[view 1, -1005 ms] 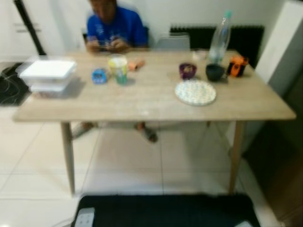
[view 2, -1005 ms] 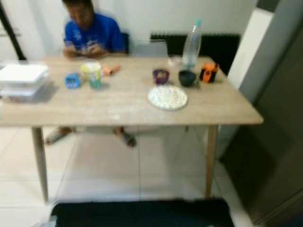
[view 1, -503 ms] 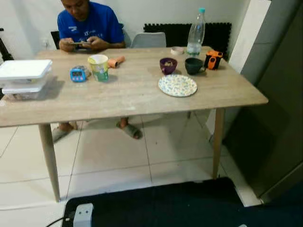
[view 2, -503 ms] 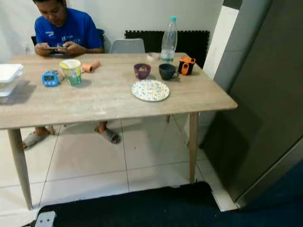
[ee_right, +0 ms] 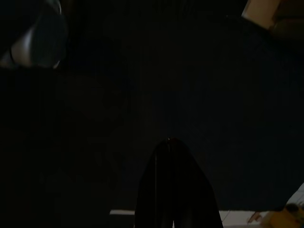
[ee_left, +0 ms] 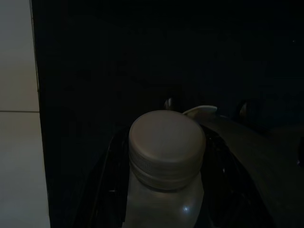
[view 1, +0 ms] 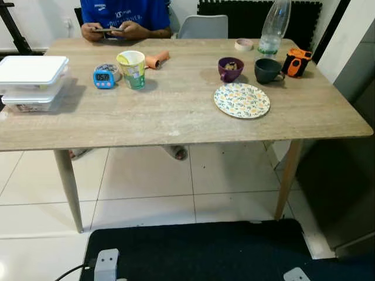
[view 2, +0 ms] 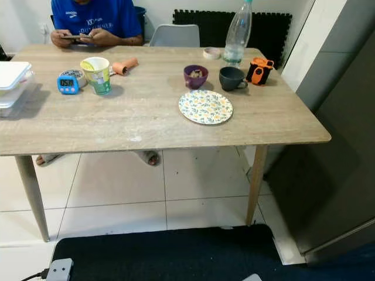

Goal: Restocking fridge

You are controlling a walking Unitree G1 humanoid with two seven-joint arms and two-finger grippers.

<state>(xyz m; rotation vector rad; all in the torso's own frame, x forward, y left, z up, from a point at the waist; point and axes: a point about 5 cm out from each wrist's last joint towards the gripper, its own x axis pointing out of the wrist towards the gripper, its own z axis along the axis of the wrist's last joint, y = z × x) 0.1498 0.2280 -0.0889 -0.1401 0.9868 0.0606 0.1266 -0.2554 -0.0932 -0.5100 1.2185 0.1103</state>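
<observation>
My left gripper [ee_left: 166, 190] is shut on a pale bottle [ee_left: 166, 156] with a round screw cap, held low over the dark mat with white floor tile beside it. The right gripper [ee_right: 171, 190] hangs idle in deep shade, its black fingers pressed together with nothing between them. Ahead stands a wooden table [view 1: 176, 126]. At its far right stands a clear plastic water bottle [view 2: 237, 32]. A tall grey fridge side [view 2: 345, 117] rises to the right of the table.
On the table are stacked white lidded containers [view 1: 32, 82], a blue timer [view 1: 102, 78], a paper cup [view 1: 133, 69], a purple bowl [view 2: 195, 76], a dark mug [view 2: 232, 78], a flowered plate [view 2: 205, 106] and an orange object [view 2: 259, 70]. A person in blue [view 2: 94, 17] sits behind. A dark mat [view 1: 199, 252] lies at my feet.
The whole picture has shifted: the camera swung left and tilted down, so the table looks nearer and the person's head is cut off. Nothing on the table has moved.
</observation>
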